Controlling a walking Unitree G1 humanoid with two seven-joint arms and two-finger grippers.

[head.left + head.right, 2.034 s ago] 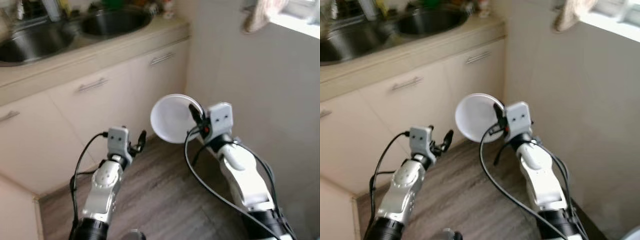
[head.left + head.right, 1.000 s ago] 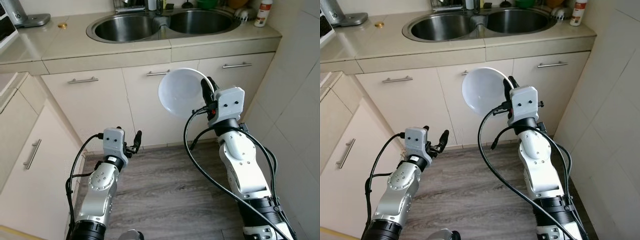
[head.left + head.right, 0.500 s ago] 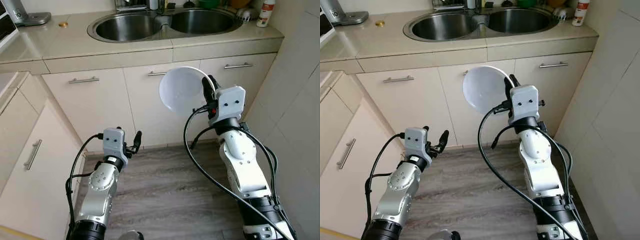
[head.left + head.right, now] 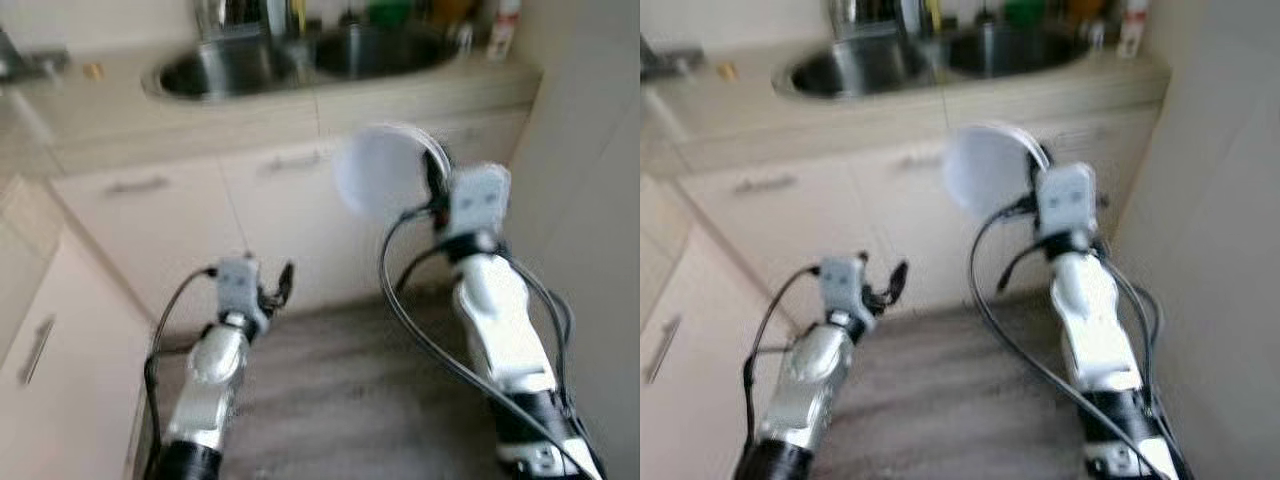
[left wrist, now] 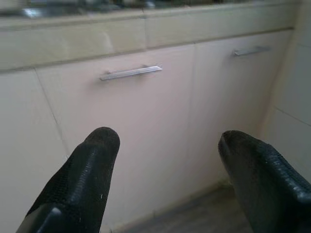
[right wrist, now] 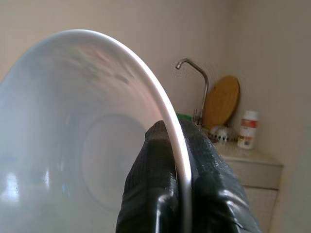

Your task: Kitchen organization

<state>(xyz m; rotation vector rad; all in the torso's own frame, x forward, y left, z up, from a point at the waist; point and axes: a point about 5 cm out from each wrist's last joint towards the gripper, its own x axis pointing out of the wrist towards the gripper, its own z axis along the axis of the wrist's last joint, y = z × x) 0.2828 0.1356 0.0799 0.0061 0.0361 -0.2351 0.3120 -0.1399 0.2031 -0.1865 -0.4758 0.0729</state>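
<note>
My right gripper point(image 4: 432, 175) is shut on the rim of a white bowl point(image 4: 378, 172), held on edge at chest height in front of the cabinet doors. In the right wrist view the bowl point(image 6: 82, 141) stands tilted with both black fingers point(image 6: 160, 174) pinching its rim. My left gripper point(image 4: 281, 281) hangs lower, open, with nothing between its fingers point(image 5: 82, 174); it faces a cabinet door handle point(image 5: 130, 73). The head views are blurred.
A double steel sink point(image 4: 300, 55) sits in the beige counter point(image 4: 120, 110) above cream cabinet doors. A tap point(image 6: 194, 82), a round wooden board point(image 6: 221, 102) and a white bottle point(image 6: 246, 128) stand behind the sink. A tiled wall point(image 4: 590, 200) is at the right; wood floor point(image 4: 330, 400) lies below.
The whole picture has shifted and blurred, so the camera is moving. The bowl stays pinched in my right gripper and the left gripper stays open.
</note>
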